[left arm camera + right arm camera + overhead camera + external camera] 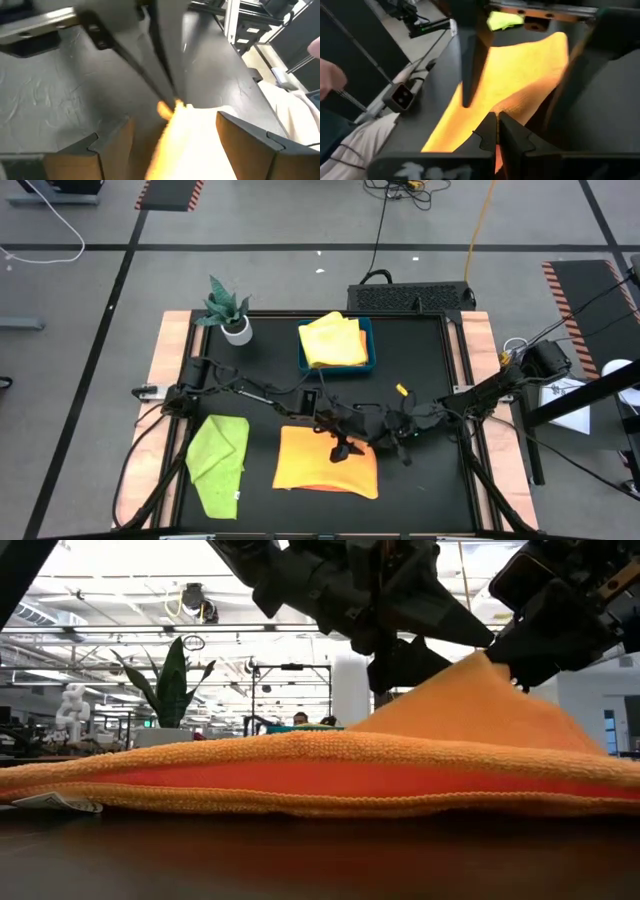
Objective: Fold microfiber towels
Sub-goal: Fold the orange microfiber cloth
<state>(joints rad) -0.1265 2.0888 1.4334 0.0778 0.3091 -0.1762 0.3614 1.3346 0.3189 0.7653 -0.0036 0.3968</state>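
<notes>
orange towel [325, 463]: near edge of the dark surface [420, 360], centre, one corner pulled up into a peak
right gripper [496, 131]: over the towel's right side, fingers clamped on the lifted orange edge
left gripper [343, 448]: over the towel's top middle, fingers apart astride the cloth
lime green towel [218, 460]: crumpled, left of the orange one
yellow towels [333, 340]: in blue tray [371, 346], far side
potted plant [229, 310]: far left corner

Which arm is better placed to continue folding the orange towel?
Probably right: right gripper is shut on orange towel, lifting its edge. Left gripper hangs over that towel.
</notes>
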